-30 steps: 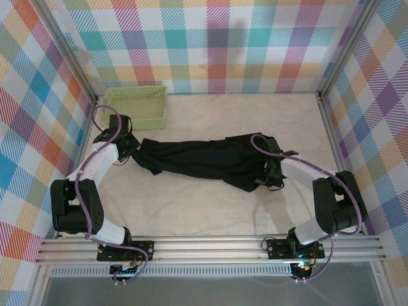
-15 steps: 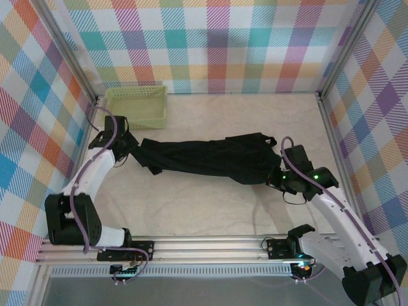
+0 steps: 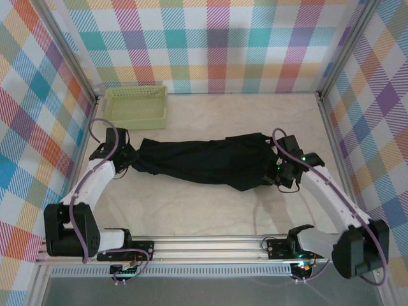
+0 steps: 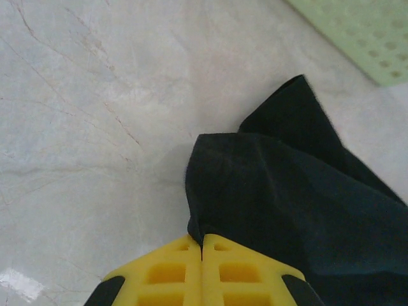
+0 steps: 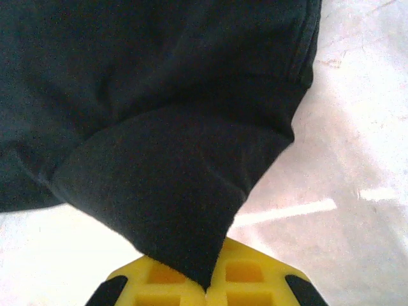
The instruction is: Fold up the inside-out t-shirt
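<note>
Top external view puts the inside-out t-shirt (image 3: 204,162) across the middle of the table (image 3: 210,210). It lies as a long, bunched band running from about 9 o'clock to about 3 o'clock. The pale green basket (image 3: 136,105) sits apart from it, up at 10 o'clock near the back wall.

Your left gripper (image 3: 131,158) is at the 9 o'clock end of the cloth. In its wrist view the yellow fingers meet with no gap, and an edge of black fabric is pinched into the seam between them. Your right gripper (image 3: 278,172) is at the 3 o'clock end. Its fingers are likewise closed tight, with a flap of cloth draped down into them.

By my reading, you are early in the job. You have both ends in hand and the shirt is drawn out between them, but it is rumpled and rolled on itself rather than spread flat. I can make out no clean crease or stacked layer.

I cannot tell from these views which parts you are holding, or whether the garment has been turned. Flattening and every fold appear to remain.
</note>
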### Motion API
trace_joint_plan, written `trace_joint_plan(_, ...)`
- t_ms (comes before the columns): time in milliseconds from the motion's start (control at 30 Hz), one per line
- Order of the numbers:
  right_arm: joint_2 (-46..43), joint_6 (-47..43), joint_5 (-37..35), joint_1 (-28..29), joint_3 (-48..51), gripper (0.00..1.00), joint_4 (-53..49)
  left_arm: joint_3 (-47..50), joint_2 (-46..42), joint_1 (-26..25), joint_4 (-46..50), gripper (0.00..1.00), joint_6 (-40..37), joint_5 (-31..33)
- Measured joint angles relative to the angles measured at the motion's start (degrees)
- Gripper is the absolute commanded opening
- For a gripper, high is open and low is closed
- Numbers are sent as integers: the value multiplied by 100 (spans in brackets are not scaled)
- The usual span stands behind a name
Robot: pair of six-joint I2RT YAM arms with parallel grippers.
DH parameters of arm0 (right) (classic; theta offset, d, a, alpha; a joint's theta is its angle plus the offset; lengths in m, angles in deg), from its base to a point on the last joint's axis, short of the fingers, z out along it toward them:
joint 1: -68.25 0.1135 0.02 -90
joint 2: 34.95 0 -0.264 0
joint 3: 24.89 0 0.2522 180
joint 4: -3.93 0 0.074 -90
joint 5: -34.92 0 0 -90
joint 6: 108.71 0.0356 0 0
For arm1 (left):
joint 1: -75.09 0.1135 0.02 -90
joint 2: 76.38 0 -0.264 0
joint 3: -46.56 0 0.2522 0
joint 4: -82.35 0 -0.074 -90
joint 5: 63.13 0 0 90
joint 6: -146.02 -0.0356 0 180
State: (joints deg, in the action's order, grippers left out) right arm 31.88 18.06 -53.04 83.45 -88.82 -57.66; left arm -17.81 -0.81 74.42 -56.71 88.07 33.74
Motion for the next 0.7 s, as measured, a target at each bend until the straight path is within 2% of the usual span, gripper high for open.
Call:
trace_joint_plan(133, 1169, -164, 295, -490, -409, 2, 426, -575, 824, 0, 153, 0, -39, 22)
trace_joint_plan(200, 1801, -225, 365, -605, -876, 15, 584, -898, 1139, 0, 190, 0, -42, 55)
trace_joint_plan(267, 2374, -317, 411, -684, -1403, 33, 739, -1228, 1421, 0, 251, 0, -42, 116)
trace_joint_plan(400, 3187, -474, 468, -780, -2221, 49, 990, -1611, 1794, 0, 297, 0, -39, 210)
trace_joint_plan(500, 3263, -584, 459, -802, -2339, 51, 1023, -1644, 1897, -4, 345, 0, -39, 223)
trace_joint_plan(700, 2618, -640, 518, -802, -1856, 40, 1106, -1641, 1921, -7, 437, 0, -39, 221)
